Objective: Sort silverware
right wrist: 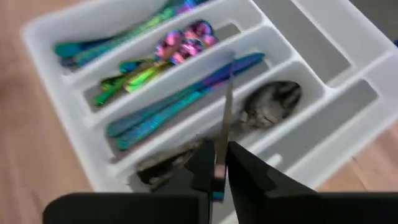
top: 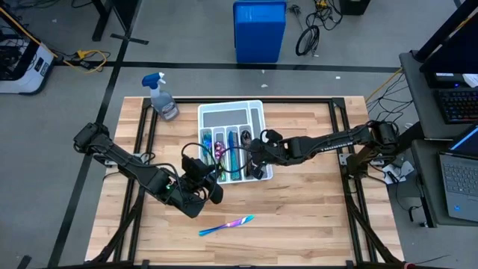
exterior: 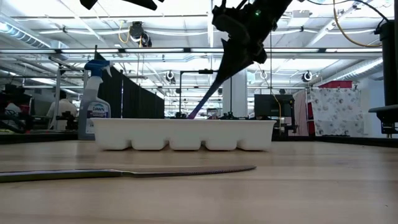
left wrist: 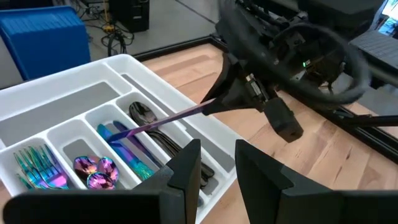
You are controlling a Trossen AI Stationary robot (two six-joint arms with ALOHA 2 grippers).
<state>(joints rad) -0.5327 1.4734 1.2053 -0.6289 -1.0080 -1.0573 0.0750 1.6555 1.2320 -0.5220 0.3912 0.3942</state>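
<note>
The right claw (right wrist: pixel 219 163) gripped a knife (right wrist: pixel 224 106) over the white tray (top: pixel 258 112) (blade slanting down); the left claw (left wrist: pixel 214 165) hovered released nearby.

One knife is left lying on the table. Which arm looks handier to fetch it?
Probably the left. Its gripper hangs empty near the tray, close to the loose knife. The right gripper is over the tray, pinching another knife above the compartments.
</note>
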